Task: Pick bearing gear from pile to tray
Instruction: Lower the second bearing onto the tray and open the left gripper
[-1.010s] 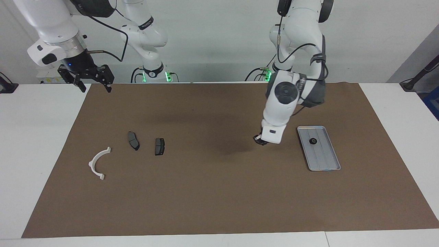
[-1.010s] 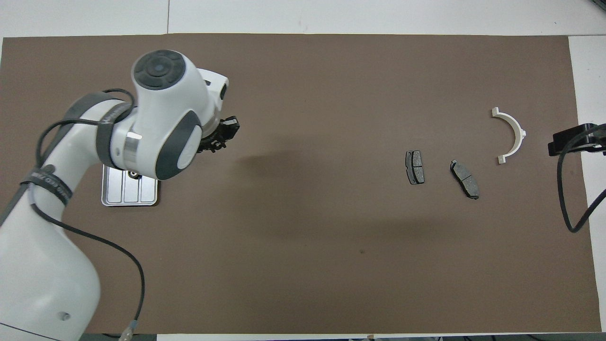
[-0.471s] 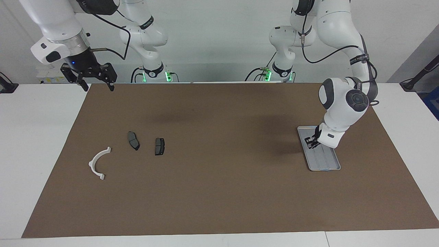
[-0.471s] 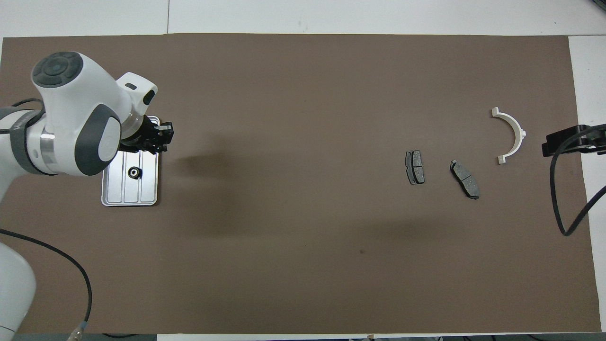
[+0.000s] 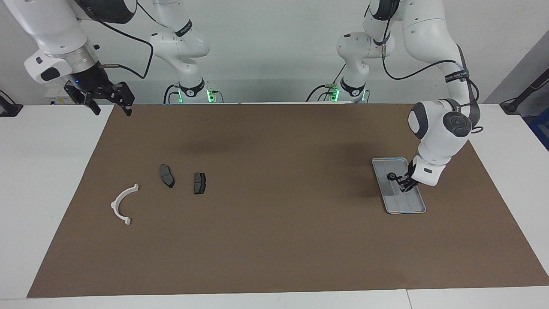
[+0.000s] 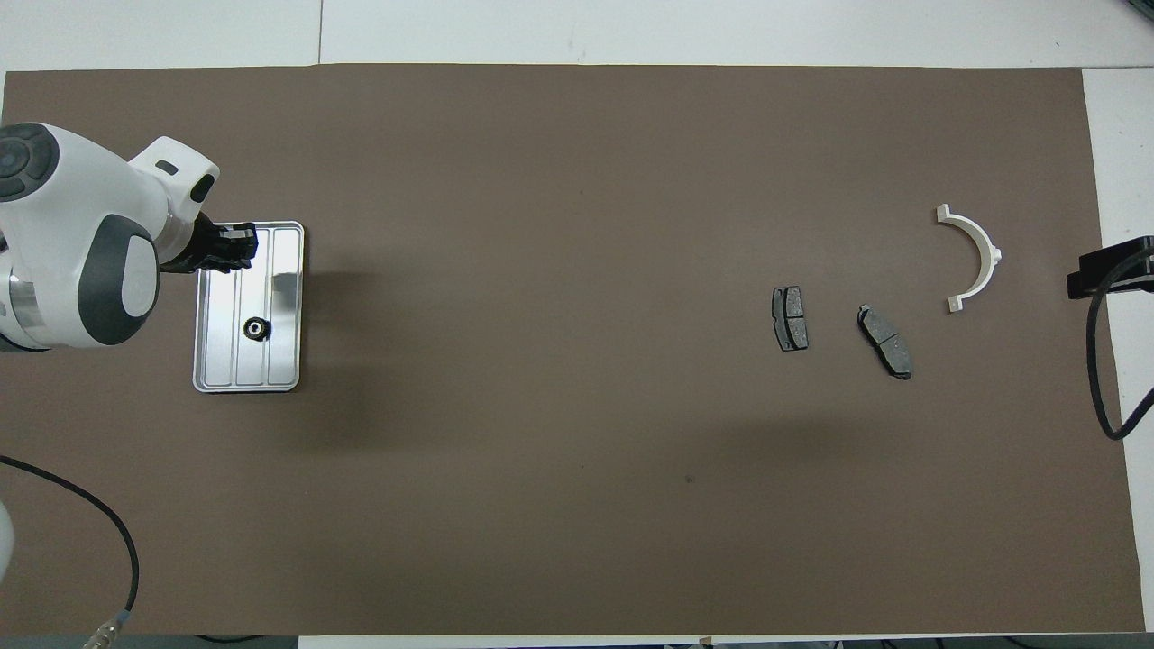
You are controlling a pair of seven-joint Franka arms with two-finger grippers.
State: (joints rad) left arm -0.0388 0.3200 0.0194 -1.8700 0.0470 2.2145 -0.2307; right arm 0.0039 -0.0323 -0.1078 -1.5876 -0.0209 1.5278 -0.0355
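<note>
A small black ring-shaped bearing gear [image 6: 256,329] lies inside the flat rectangular silver-grey metal tray [image 6: 287,306] with lengthwise grooves, which sits on the brown mat [image 5: 274,240] covering the bench toward the left arm's end. So one gear looks delivered. What remains of the pile toward the right arm's end is a white curved plastic arc [image 5: 122,204] and two dark grey brake pads [image 5: 167,175], with no further ring visible there, which suggests the picking is largely done. The left tool [image 5: 404,182] is low over the tray, beside the gear in the facing view; whether it carries or has let go of anything cannot be told. The right tool [image 5: 106,98] hangs spread open and empty above the mat's corner nearest the robots, waiting. Compared with a second ago, the left arm has swung from over the bare mat across to the tray, and in the last half second its tool has shifted so that it no longer covers the gear; the gear, the arc and the pads have not moved.
</note>
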